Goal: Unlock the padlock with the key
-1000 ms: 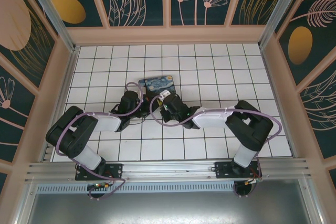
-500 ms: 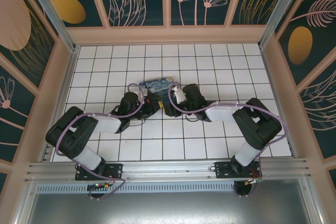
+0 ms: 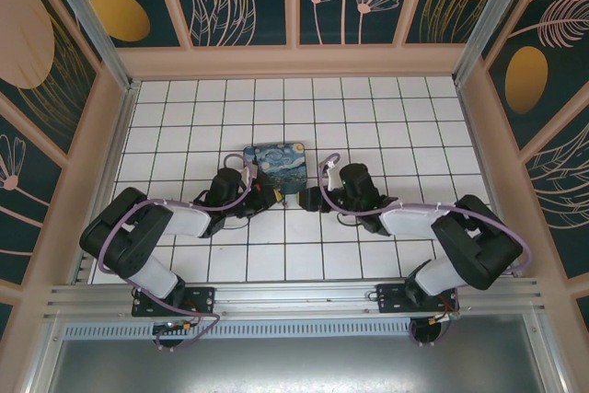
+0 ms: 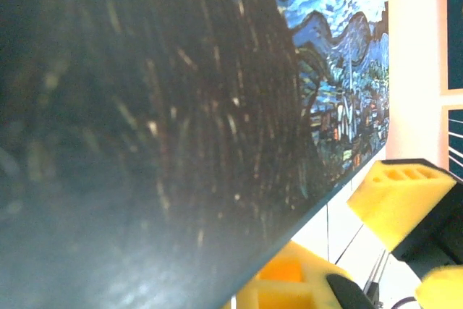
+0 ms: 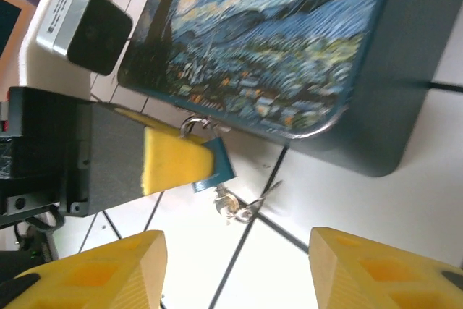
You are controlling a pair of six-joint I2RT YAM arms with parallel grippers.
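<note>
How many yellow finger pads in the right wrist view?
3: two of the right gripper at the bottom, one of the left gripper at the padlock; its partner may be hidden.

1. The box point(image 3: 276, 165) sits on the table point(image 3: 386, 117) near its middle, slightly left of centre.
2. The padlock point(image 5: 215, 168) is at the box's near edge, with the key point(image 5: 235, 206) just beside it.
3. The left gripper point(image 3: 268, 194) touches the padlock from the left. The right gripper point(image 3: 309, 198) lies to the right of the box's near-right corner, apart from the box.

Right gripper point(image 3: 312, 198) back from padlock point(image 5: 220, 166)
</note>
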